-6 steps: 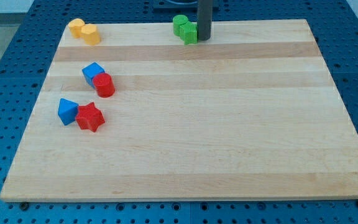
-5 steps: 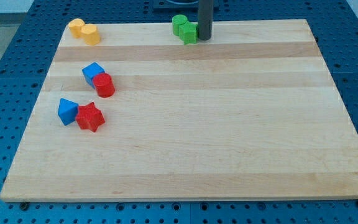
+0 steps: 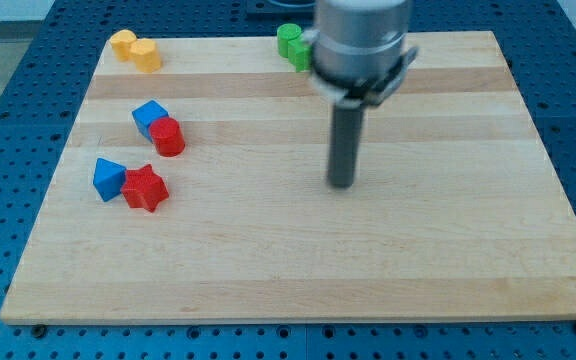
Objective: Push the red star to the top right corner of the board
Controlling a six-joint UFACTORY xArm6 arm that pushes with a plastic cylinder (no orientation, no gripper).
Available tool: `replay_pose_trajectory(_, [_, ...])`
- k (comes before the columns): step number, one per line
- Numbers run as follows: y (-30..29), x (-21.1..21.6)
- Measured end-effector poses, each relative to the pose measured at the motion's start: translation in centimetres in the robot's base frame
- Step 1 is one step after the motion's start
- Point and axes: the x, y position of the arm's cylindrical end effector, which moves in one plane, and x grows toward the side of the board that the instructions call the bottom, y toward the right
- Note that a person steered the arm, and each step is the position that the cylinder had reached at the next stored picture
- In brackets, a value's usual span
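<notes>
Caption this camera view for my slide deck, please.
My tip at mid-board, far right of the red star.

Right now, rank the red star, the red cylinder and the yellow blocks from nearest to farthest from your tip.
From my tip:
1. Red cylinder, to the view's left, slightly higher.
2. Red star, farther left, level with the tip.
3. Yellow blocks, top left corner.

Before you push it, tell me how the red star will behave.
The red star looks low and flat-bottomed, so it should slide, not roll or tip. Its points may make it spin under an off-centre push. The blue block touching it probably stays put. My tip is far right.
</notes>
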Motion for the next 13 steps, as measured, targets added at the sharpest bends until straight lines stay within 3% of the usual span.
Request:
replay_pose_trajectory(1, [-2.1, 3.3])
replay_pose_trajectory(2, [-2.4, 3.9])
replay_pose_trajectory(4, [-8.9, 7.1])
replay_pose_trajectory(5, [-14.1, 6.1])
replay_pose_trajectory(6, [-19.0, 2.2])
replay_pose_trajectory(8, [-25.6, 1.4])
replay_pose_trajectory(10, [-18.5, -1.6])
replay_pose_trajectory(12, [-16.4, -6.1])
replay_pose_trajectory(13, [-12.5, -7.3])
